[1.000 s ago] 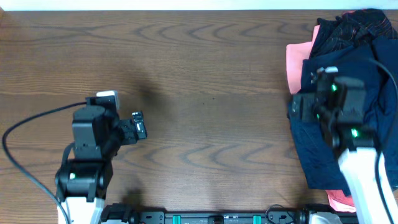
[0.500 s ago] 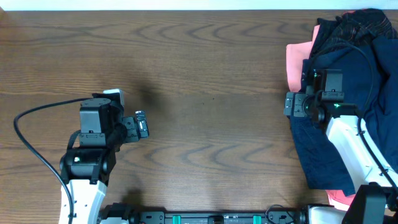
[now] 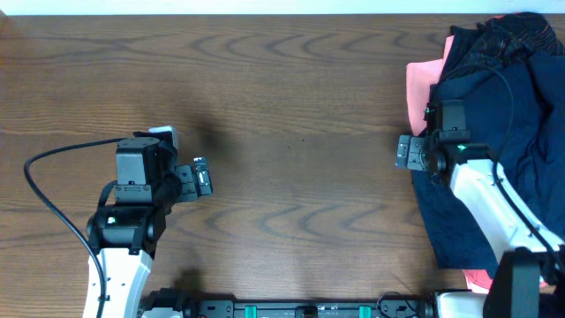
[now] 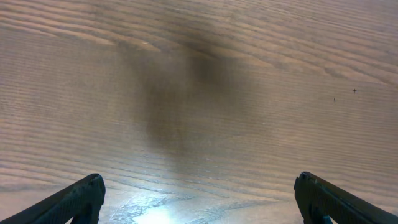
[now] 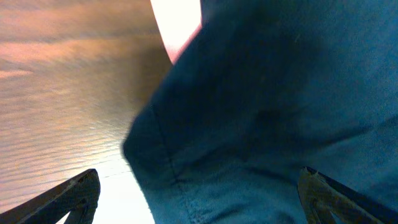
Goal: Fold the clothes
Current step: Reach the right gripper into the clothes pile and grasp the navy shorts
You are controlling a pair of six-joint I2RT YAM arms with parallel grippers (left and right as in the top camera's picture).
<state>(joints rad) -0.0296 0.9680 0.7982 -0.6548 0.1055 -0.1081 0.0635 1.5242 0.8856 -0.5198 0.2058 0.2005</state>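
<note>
The clothes lie in a heap at the table's right edge. A wrinkled navy garment (image 3: 494, 194) is on top, a salmon-pink one (image 3: 420, 88) sticks out at its left, and a black one with brownish lines (image 3: 508, 35) lies at the far corner. My right gripper (image 3: 408, 152) is open at the heap's left edge. In the right wrist view (image 5: 198, 180) the navy fabric (image 5: 280, 93) fills the space between its spread jaws, with pink (image 5: 177, 25) beyond. My left gripper (image 3: 199, 178) is open and empty over bare wood at the left (image 4: 199, 186).
The brown wooden table (image 3: 300, 106) stretches between the two arms. A second bit of pink cloth (image 3: 481, 283) shows under the navy garment near the front edge. A black cable (image 3: 53, 159) loops left of the left arm.
My right gripper has moved left from above the heap to its left edge, low over the navy fabric. The left arm has barely shifted.
</note>
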